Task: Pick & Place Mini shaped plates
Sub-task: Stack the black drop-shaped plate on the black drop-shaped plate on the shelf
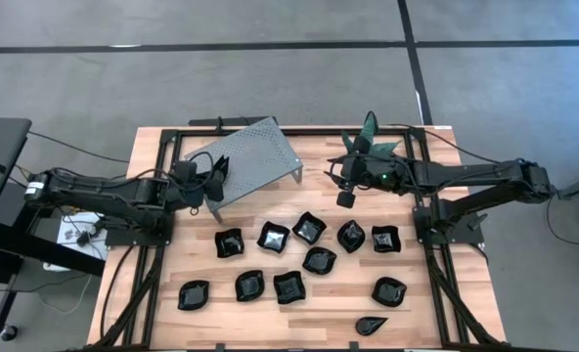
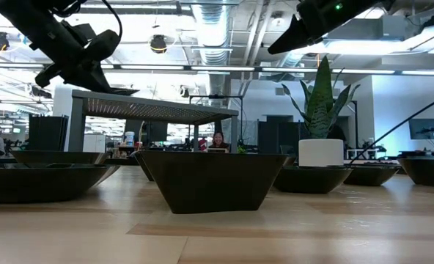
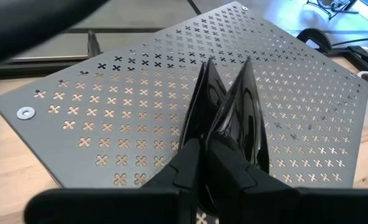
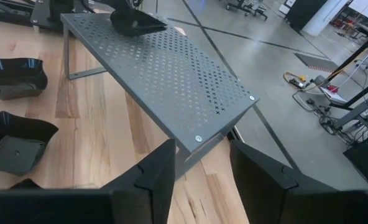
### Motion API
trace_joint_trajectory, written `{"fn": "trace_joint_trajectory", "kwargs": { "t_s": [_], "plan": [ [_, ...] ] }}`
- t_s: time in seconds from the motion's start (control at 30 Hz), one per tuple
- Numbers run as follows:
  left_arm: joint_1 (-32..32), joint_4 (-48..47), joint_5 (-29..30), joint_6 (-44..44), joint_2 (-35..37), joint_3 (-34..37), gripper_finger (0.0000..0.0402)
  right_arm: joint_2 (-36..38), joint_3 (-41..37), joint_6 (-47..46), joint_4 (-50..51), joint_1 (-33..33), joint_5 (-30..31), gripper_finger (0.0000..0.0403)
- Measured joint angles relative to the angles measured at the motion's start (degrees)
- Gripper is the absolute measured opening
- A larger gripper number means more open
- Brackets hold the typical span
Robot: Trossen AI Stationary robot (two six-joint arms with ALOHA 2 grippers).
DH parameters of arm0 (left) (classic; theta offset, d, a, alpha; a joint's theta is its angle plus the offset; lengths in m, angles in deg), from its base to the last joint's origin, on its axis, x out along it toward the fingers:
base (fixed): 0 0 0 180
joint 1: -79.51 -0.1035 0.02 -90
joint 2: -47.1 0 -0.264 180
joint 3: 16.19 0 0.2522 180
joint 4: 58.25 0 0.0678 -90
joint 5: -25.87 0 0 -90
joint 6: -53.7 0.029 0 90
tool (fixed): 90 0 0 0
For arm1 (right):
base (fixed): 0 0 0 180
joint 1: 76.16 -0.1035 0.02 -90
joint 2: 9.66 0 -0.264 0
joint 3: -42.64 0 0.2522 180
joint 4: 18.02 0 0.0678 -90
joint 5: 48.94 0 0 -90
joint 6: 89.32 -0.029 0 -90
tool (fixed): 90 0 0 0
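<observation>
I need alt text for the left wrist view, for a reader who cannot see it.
The left gripper holds a glossy black plate on edge, just over a grey perforated metal stand. The stand sits on a wooden table.

An open-plan robotics lab or industrial office: bare ceiling ducts (image 2: pixel 215 29) and strip lights overhead, polished grey concrete floor (image 1: pixel 270 68) with dark lines, desks and monitors (image 2: pixel 428 128) far back, a person (image 2: pixel 218 140) seated there, cables trailing beside the wooden table (image 1: pixel 309 293).

Overhead cam looks down; low cam table-level; wrist cams share stand (image 3: pixel 171 93).
</observation>
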Motion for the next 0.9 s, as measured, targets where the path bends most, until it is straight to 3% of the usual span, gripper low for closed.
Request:
{"fn": "trace_joint_trajectory", "kwargs": {
  "t_s": [0.3, 0.9],
  "plan": [
    [0.0, 0.0, -0.1, 0.2, 0.0, 0.0, 0.0077, 0.0, 0.0, 0.0, 0.0, 0.0, 0.0, 0.0149],
    [0.0, -0.2, 0.1, 3.2, 0.0, -2.0, 0.0054, 0.0, 0.0, 0.0, 0.0, 0.0, 0.0, 0.0151]
  ]
}}
